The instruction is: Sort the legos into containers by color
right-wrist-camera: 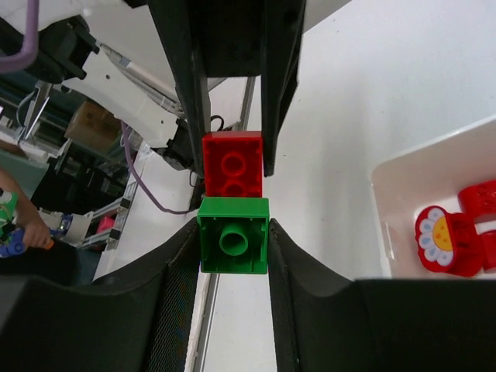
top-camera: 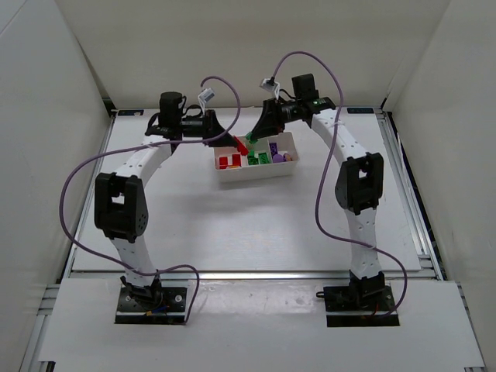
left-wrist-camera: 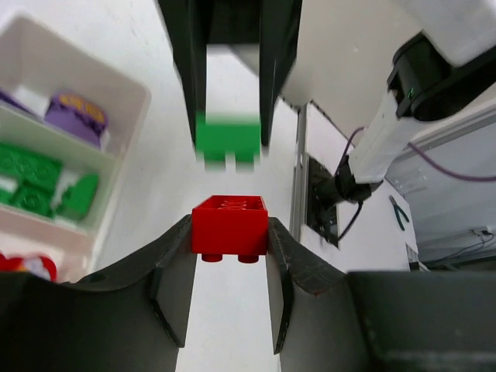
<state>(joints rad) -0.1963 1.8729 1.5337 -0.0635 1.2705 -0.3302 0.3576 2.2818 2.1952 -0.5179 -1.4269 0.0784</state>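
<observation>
**Top view:** Two robot arms meet over the 11 o'clock corner of a white tray [top-camera: 256, 173], which sits toward 12 o'clock on the table [top-camera: 232, 225]. The left gripper [top-camera: 232, 142] is closed tight on a red brick [top-camera: 239, 146]. The right gripper [top-camera: 254, 136] is clamped on a green brick [top-camera: 250, 140]. Red pieces [top-camera: 227, 160], green pieces [top-camera: 258, 159] and purple pieces [top-camera: 284, 156] fill the tray's left, middle and right sections.

**Left wrist view:** The red brick is pinched by its sides. The green brick, blurred, hangs at its 12 o'clock between the other arm's fingers, a gap between the two. The tray lies at 9 o'clock.

**Right wrist view:** The green brick is gripped with its underside to the camera, the red brick at its 12 o'clock. A flower-shaped red piece [right-wrist-camera: 438, 240] lies in the tray at 4 o'clock.
</observation>
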